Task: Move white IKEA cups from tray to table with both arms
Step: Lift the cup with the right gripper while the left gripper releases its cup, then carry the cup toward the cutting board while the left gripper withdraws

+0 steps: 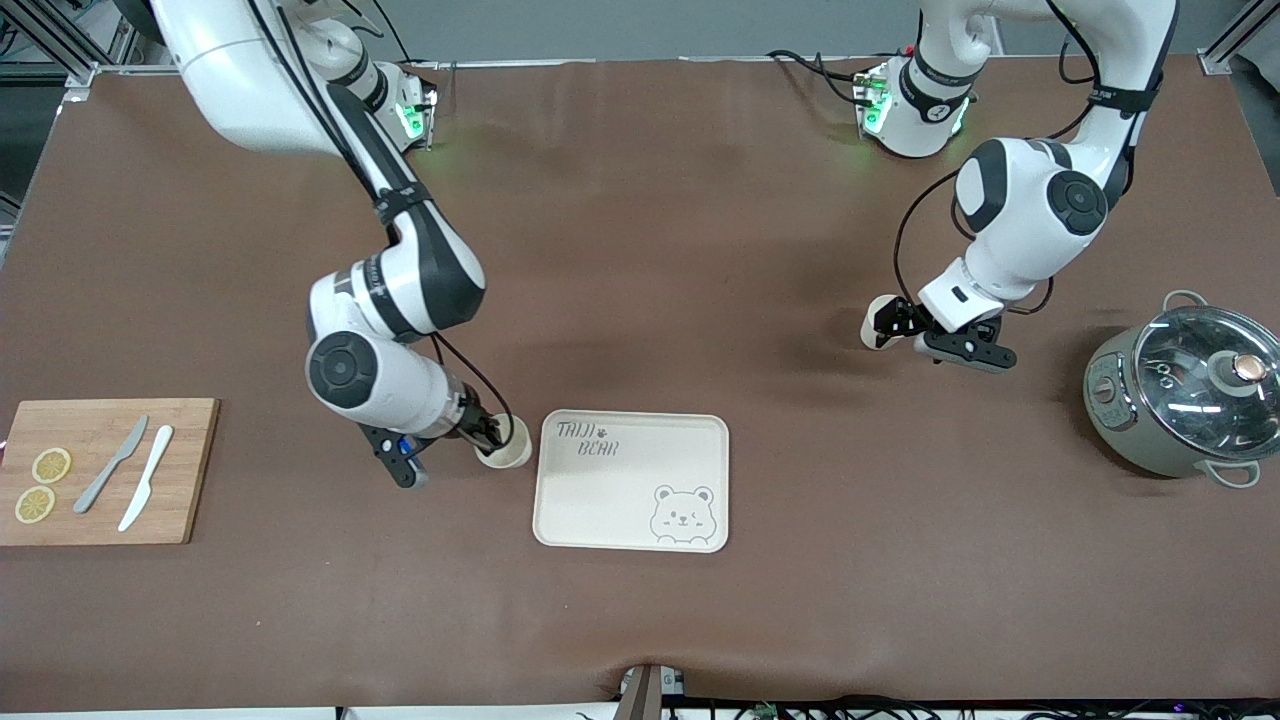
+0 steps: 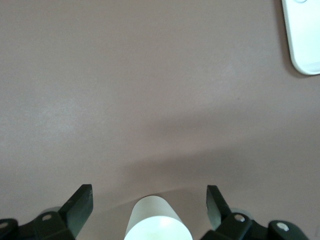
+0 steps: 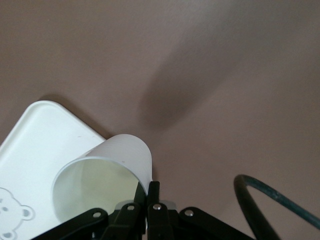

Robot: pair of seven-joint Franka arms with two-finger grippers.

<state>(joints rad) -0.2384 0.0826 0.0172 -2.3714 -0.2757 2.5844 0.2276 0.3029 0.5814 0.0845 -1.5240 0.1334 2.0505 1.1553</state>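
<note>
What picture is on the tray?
A bear face on the cream tray, clearest in the front view.

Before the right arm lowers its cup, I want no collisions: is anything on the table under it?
Nothing visible. The right gripper, shut on the rim of a white cup, holds it over bare table beside the tray. The cutting board lies well off toward the right arm's end.

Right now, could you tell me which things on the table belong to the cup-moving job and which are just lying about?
Part of the job:
- cup pinched at its rim by the right gripper, beside the tray
- second cup on the table, between the open fingers of the left gripper
- tray, now bare

Just lying about:
- cutting board with two knives and lemon slices
- lidded pot
</note>
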